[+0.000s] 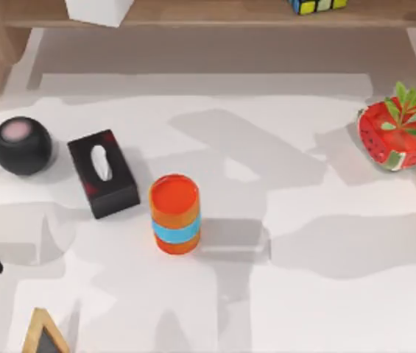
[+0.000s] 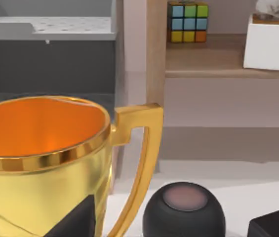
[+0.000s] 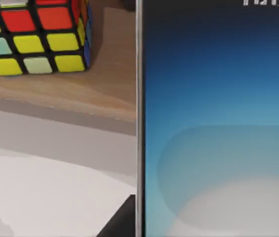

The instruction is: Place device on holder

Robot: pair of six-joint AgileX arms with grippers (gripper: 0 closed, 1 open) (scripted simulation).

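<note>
The smartphone (image 3: 218, 123) stands very close before the right wrist camera, its blue screen with a pale centre facing the lens, beside a colour cube (image 3: 35, 34) on a wooden shelf (image 3: 104, 94). The fingers of the right arm cannot be told, open or closed. The left wrist camera looks past a golden trophy cup (image 2: 45, 163) toward a dark sphere (image 2: 183, 212) on the worktop (image 1: 303, 294); its fingers also cannot be told.
</note>
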